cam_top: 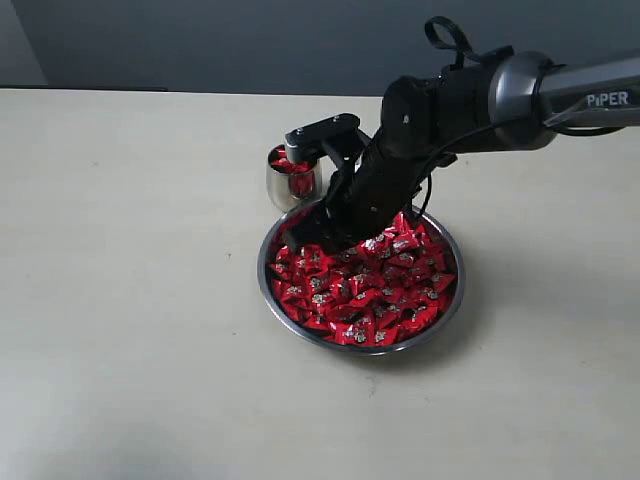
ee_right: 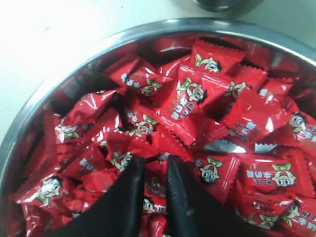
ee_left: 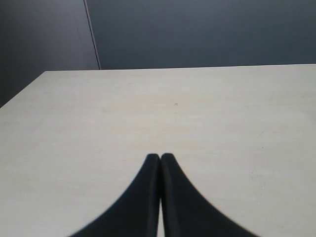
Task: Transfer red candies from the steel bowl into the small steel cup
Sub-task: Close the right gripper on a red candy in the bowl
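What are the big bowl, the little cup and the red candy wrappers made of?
The bowl looks like polished steel: grey, shiny, mirroring the red sweets. The cup seems to be the same shiny metal. The candy wrappers look like glossy plastic or foil film: crinkled, glinting, zigzag edges.

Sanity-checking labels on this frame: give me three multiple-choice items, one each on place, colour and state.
1. In the exterior view, where is the small shiny steel cup relative to the wide shallow steel bowl?
A) inside it
B) beyond its far-left rim
C) at its near right

2. What colour are the wrappers of the small square candies in the bowl?
A) red
B) blue
C) green

3. What state is the left claw in?
A) wide open
B) holding a candy
C) shut, empty

Answers:
1. B, the cup stands outside the rim, behind and left.
2. A, shiny red wrappers fill the bowl.
3. C, its fingers are pressed together over the bare pale table.
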Available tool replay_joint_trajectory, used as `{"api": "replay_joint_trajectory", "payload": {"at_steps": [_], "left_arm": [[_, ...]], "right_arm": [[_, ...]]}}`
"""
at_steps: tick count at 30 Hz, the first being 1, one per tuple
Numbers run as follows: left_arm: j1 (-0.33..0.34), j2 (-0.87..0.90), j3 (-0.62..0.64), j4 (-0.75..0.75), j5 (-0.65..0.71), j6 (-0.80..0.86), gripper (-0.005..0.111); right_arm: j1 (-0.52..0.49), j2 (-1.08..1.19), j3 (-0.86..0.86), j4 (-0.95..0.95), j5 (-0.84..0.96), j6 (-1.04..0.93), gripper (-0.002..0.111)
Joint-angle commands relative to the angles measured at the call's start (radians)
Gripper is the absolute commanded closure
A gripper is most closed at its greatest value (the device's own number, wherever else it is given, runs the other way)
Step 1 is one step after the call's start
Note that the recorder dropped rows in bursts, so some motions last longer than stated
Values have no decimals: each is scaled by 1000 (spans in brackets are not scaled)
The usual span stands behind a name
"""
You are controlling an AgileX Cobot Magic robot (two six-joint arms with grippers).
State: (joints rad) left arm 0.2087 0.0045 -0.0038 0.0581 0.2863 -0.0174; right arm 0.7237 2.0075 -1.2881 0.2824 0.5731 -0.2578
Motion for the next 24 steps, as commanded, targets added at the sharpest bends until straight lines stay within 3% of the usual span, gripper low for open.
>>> {"api": "replay_joint_trajectory", "payload": {"at_steps": [1,24], "left_arm": [[-5,-4,4,6,-2,-3,106],[-5,-4,4,6,-2,-3,106]], "right_arm": [[0,-3,-5,-27,-15,-5,91],[34,56,-5,-46,-27,-5,91]]}}
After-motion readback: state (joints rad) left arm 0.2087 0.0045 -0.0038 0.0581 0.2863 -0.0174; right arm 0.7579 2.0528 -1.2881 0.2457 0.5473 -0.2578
